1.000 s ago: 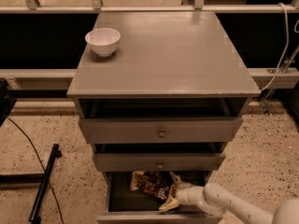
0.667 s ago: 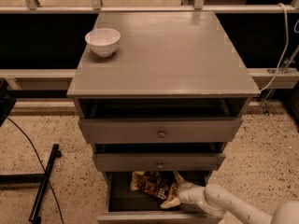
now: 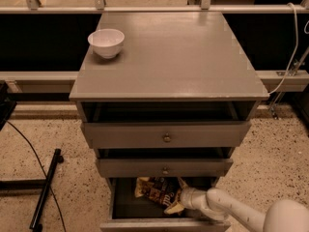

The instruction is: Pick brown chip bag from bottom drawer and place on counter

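The crinkly dark-brown chip bag (image 3: 157,191) lies in the deep grey wooden bottom drawer (image 3: 126,208). The white robot hand (image 3: 182,199) is set against its right end, presumably for lifting onto the smooth grey desk (image 3: 183,57). Whether the bag is gripped cannot be told.

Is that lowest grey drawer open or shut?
Open: the lowest grey wooden drawer is pulled out, its crinkly brown chip bag visible inside, the robot's hand at it.
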Robot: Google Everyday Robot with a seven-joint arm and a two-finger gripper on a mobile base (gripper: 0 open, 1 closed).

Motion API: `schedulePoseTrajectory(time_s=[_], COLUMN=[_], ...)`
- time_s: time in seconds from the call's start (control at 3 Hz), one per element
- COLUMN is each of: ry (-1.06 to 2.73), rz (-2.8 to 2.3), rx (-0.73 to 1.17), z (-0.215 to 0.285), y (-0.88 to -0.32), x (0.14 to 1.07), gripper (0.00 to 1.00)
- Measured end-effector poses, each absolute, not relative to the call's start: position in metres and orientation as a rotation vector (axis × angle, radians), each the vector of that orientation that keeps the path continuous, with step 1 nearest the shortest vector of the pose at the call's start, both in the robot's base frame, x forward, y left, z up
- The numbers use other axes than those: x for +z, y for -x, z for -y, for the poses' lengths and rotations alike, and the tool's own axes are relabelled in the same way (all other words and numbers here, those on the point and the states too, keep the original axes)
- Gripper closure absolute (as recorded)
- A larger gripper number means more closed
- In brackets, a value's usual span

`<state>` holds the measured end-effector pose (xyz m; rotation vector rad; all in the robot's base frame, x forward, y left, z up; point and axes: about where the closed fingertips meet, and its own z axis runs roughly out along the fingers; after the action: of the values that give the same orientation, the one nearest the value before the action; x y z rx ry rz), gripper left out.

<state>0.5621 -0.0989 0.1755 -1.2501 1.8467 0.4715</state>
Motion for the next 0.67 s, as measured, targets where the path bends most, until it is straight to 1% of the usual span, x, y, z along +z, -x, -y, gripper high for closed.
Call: schedulePoseTrajectory(time_s=[0.33, 0.67], ry=[1.246, 1.232], rz=[-1.878, -1.885], rx=[0.493, 0.509], z=[0.096, 0.099], y=[-0.564, -0.562], x=[0.150, 0.139], gripper=[0.21, 0.44])
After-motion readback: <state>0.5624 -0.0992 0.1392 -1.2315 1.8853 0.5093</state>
